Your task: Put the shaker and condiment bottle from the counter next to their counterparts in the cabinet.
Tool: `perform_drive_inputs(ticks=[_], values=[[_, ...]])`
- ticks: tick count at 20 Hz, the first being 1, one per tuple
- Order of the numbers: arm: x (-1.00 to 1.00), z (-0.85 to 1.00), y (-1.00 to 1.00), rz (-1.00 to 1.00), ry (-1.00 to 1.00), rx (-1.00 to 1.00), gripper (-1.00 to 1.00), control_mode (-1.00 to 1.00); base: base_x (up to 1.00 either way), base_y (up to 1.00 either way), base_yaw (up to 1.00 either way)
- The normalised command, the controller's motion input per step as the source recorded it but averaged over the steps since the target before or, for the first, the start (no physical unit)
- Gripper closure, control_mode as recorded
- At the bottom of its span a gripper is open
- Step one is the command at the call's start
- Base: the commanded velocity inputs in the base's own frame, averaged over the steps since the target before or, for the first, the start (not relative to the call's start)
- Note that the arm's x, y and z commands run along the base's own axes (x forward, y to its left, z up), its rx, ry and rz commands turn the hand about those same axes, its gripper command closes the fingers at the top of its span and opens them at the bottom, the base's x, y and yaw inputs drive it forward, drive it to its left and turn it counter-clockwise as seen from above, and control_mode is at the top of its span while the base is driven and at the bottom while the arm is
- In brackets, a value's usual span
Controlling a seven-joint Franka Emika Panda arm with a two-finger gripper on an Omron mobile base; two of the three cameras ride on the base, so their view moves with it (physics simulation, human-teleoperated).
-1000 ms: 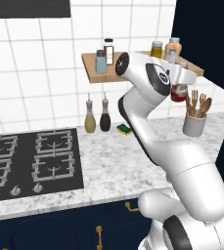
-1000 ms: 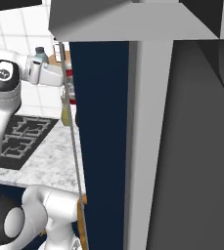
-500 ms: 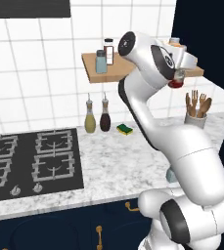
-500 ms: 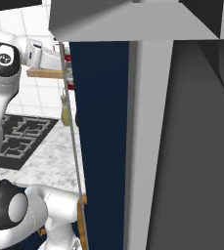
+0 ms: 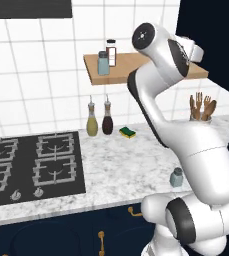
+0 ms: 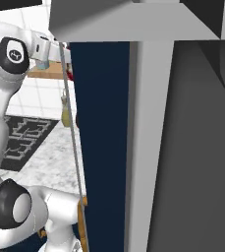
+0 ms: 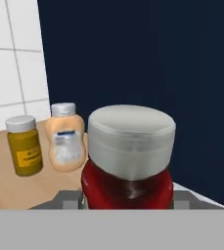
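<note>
Starting at the left of the left base view, the black gas hob (image 5: 33, 167) sits in the marbled counter (image 5: 121, 172), with a spouted oil bottle (image 5: 92, 122), a dark sauce bottle (image 5: 107, 120) and a yellow-green sponge (image 5: 127, 132) along the tiled wall. Above them the wooden shelf (image 5: 123, 67) carries a blue-grey dark-capped shaker (image 5: 103, 63) with a small jar (image 5: 111, 52) just behind it. The arm reaches up to the shelf's right part. Further right, the pale shaker (image 5: 176, 177) stands on the counter beside the robot's body, and a utensil holder (image 5: 200, 109) stands near the wall. In the hand view, an olive-yellow bottle (image 7: 23, 145) and a pale peach bottle (image 7: 67, 137) stand on the shelf board, and the red condiment bottle (image 7: 128, 161) sits clamped in the gripper (image 7: 127, 200), cap toward the camera, just right of them.
</note>
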Motion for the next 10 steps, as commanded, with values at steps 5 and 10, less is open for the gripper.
perform_drive_inputs(ticks=[5, 10], values=[[0.74, -0.01, 0.07, 0.19, 0.0, 0.01, 1.0, -1.0, 0.0, 0.0, 0.0], [0.42, 0.0, 0.0, 0.12, 0.0, 0.0, 1.0, -1.0, 0.0, 0.0, 0.0]])
